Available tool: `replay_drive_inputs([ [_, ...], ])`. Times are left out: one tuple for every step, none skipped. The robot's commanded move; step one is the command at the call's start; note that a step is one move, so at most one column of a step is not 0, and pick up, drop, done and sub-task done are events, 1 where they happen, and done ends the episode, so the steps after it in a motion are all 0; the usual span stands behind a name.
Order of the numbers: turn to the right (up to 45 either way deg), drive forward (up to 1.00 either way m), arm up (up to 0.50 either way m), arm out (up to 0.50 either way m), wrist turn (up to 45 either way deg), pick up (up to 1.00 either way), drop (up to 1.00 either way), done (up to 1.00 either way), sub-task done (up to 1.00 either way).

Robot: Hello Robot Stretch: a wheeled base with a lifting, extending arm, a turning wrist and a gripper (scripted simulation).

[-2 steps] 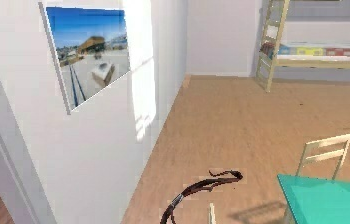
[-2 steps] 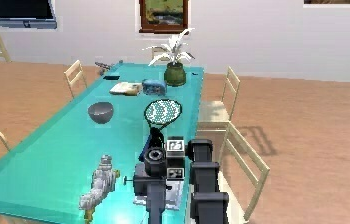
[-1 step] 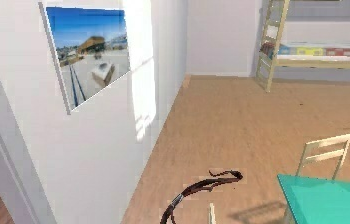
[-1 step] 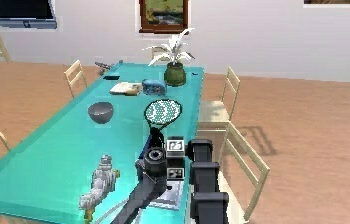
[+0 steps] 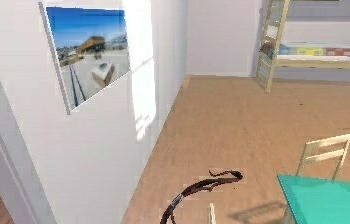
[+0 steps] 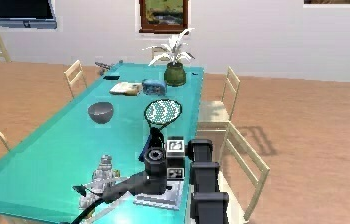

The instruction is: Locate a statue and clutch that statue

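Whether the jaws hold anything cannot be told; at their nine o'clock a small, lumpy silver-grey figure (image 6: 105,172) stands on the tabletop (image 6: 43,150).

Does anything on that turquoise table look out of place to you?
A racket-like thing, dark-rimmed with green mesh, lies on the teal table near a bowl and a potted plant; sports gear looks odd on a dining table. Nothing seems spilled or broken.

arm (image 6: 205,192): rising from arm side view's bottom edge | gripper (image 6: 118,188): pointing left, fingers slanting down-left | grasp: cannot tell
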Motion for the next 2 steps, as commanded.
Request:
replay_drive_inputs([
  [0.0,0.00,0.00,0.00,45.0,0.00,0.00,0.00,0.00],
  [0.0,0.00,0.00,0.00,45.0,0.00,0.00,0.00,0.00],
])
